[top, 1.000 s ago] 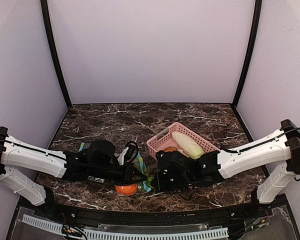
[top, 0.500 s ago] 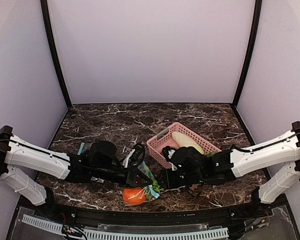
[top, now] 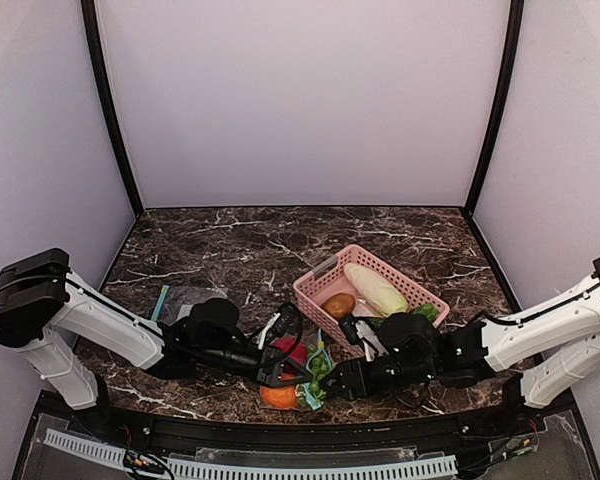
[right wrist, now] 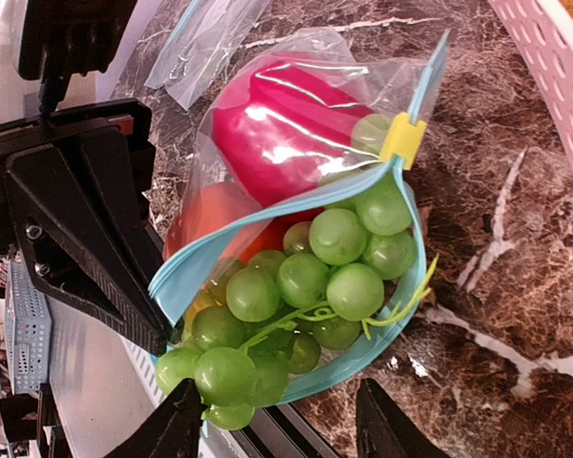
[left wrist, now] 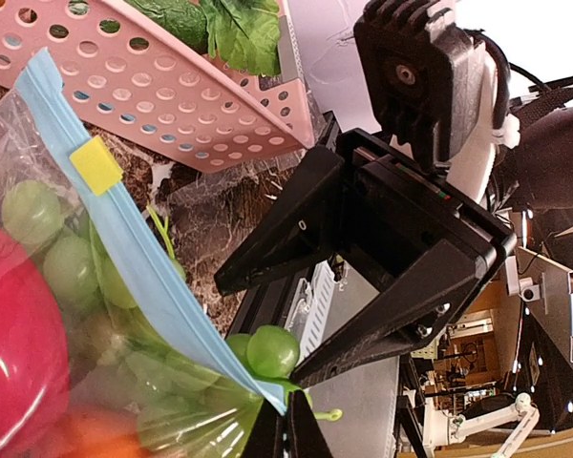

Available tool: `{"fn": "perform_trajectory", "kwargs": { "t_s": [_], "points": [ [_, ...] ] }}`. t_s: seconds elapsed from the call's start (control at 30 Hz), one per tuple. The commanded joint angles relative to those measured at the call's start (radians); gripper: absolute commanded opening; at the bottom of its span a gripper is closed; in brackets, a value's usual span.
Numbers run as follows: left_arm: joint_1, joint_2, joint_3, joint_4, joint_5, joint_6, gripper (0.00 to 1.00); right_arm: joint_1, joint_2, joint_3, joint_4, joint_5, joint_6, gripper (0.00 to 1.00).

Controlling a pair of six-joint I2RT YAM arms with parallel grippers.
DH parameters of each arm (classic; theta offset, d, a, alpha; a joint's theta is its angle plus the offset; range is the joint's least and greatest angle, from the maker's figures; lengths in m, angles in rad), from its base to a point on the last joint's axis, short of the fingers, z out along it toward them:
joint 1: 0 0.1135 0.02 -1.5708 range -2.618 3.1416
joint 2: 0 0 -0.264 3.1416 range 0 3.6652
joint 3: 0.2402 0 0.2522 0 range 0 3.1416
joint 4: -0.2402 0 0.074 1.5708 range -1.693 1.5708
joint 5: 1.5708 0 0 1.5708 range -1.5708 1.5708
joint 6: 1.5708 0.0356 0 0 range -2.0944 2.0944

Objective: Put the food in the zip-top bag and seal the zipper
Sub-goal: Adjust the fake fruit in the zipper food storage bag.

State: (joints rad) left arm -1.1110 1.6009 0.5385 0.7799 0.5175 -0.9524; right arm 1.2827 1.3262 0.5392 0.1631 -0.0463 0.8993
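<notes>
green grapes (right wrist: 310, 277) bulge from the zip-top bag (right wrist: 353, 57), just beyond the spread right claw (right wrist: 279, 401).

You are working in a robotics lab test cell. Plain lavender panels (top: 300, 100) close off three sides, joined at the corners by black frame posts (top: 108, 110). They surround a small table (top: 230, 235) with a marble-print top. The left arm (top: 105, 325) and the right arm (top: 545, 320), both white and black, stand at its near edge, beside a slotted white cable duct (top: 280, 467). Past the booth, your left wrist camera catches a cluttered workroom (left wrist: 473, 343) with another white robot arm (left wrist: 482, 420).
</notes>
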Motion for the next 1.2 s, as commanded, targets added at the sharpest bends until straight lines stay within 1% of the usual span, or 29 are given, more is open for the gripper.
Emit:
{"fn": "perform_trajectory", "kwargs": {
  "t_s": [0.0, 0.13, 0.2, 0.3, 0.4, 0.47, 0.63, 0.8, 0.97, 1.17],
  "points": [
    [-0.001, -0.015, -0.006, 0.092, 0.013, 0.011, 0.01, -0.003, 0.059, -0.007, 0.168, -0.062, -0.003, 0.49],
    [-0.002, -0.011, -0.001, 0.089, 0.018, 0.01, 0.01, -0.003, 0.116, -0.004, 0.264, -0.109, -0.007, 0.37],
    [-0.002, -0.012, 0.003, 0.094, 0.024, 0.008, 0.01, -0.003, 0.14, -0.005, 0.312, -0.123, -0.001, 0.34],
    [-0.003, -0.021, 0.006, 0.094, 0.026, 0.002, 0.01, -0.004, 0.167, 0.003, 0.338, -0.119, -0.005, 0.27],
    [-0.003, -0.025, 0.003, 0.103, 0.027, -0.012, 0.01, -0.003, 0.188, 0.02, 0.356, -0.099, -0.017, 0.27],
    [-0.005, -0.027, 0.002, 0.109, 0.03, -0.023, 0.01, -0.003, 0.2, 0.027, 0.369, -0.072, -0.016, 0.24],
    [-0.012, -0.04, 0.0, 0.106, 0.018, -0.044, 0.01, -0.004, 0.208, 0.016, 0.417, 0.02, 0.004, 0.2],
    [-0.024, -0.039, 0.001, 0.11, 0.013, -0.058, 0.01, -0.003, 0.201, -0.006, 0.515, 0.072, 0.011, 0.2],
    [-0.029, -0.03, -0.002, 0.126, 0.003, -0.072, 0.01, -0.003, 0.195, -0.032, 0.626, 0.085, 0.012, 0.19],
    [-0.058, -0.007, 0.033, 0.141, -0.01, -0.09, 0.01, 0.0, 0.204, -0.041, 0.689, 0.131, 0.027, 0.18]
  ]
}}
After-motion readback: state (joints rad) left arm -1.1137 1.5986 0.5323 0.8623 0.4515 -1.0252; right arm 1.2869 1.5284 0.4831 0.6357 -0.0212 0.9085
